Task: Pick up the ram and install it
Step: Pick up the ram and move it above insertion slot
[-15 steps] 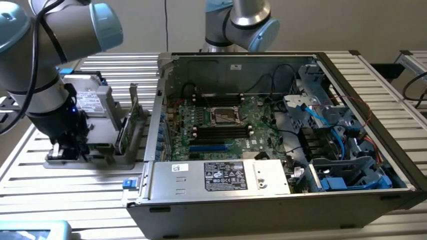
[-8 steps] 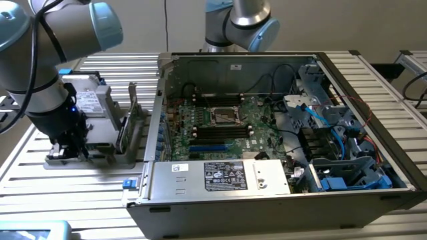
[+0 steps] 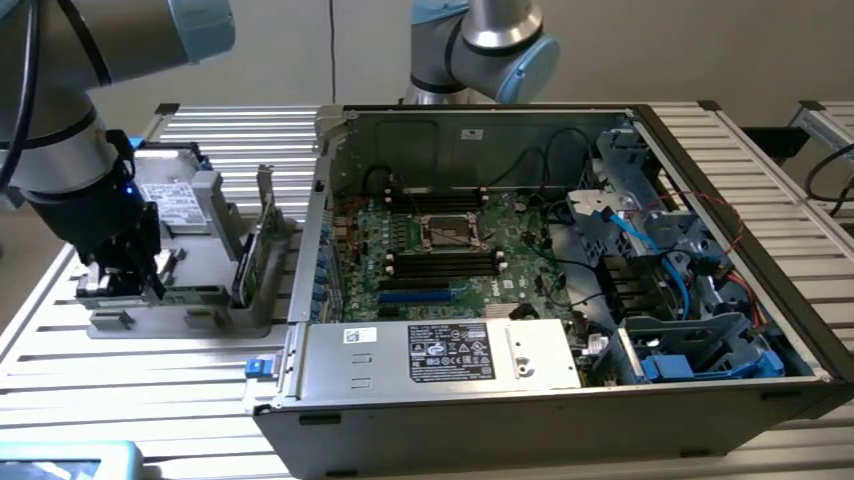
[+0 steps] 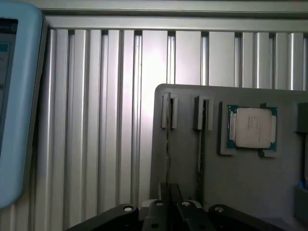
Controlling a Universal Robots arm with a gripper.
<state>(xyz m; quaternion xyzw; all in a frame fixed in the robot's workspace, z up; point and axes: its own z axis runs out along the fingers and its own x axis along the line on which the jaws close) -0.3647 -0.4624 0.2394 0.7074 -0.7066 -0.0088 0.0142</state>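
The ram point(image 4: 167, 139) is a thin stick seen edge-on, standing in one slot of a grey holder block point(image 4: 187, 163). My gripper point(image 4: 169, 191) is right over it, its two dark fingers drawn together on the stick's near end. A second stick point(image 4: 200, 144) stands in the neighbouring slot. In the exterior view my gripper point(image 3: 124, 275) reaches down into the grey holder block point(image 3: 187, 320) at the exterior view's left, and the stick shows there on both sides of the fingers. The black memory slots point(image 3: 434, 262) lie on the motherboard inside the open computer case point(image 3: 534, 400).
A processor chip point(image 4: 251, 126) sits in a pocket of the holder block. A tall expansion card point(image 3: 263, 235) stands upright between the block and the case. A second arm point(image 3: 481, 45) rises behind the case. A light-blue device point(image 4: 14, 106) lies on the ribbed aluminium table point(image 4: 106, 120).
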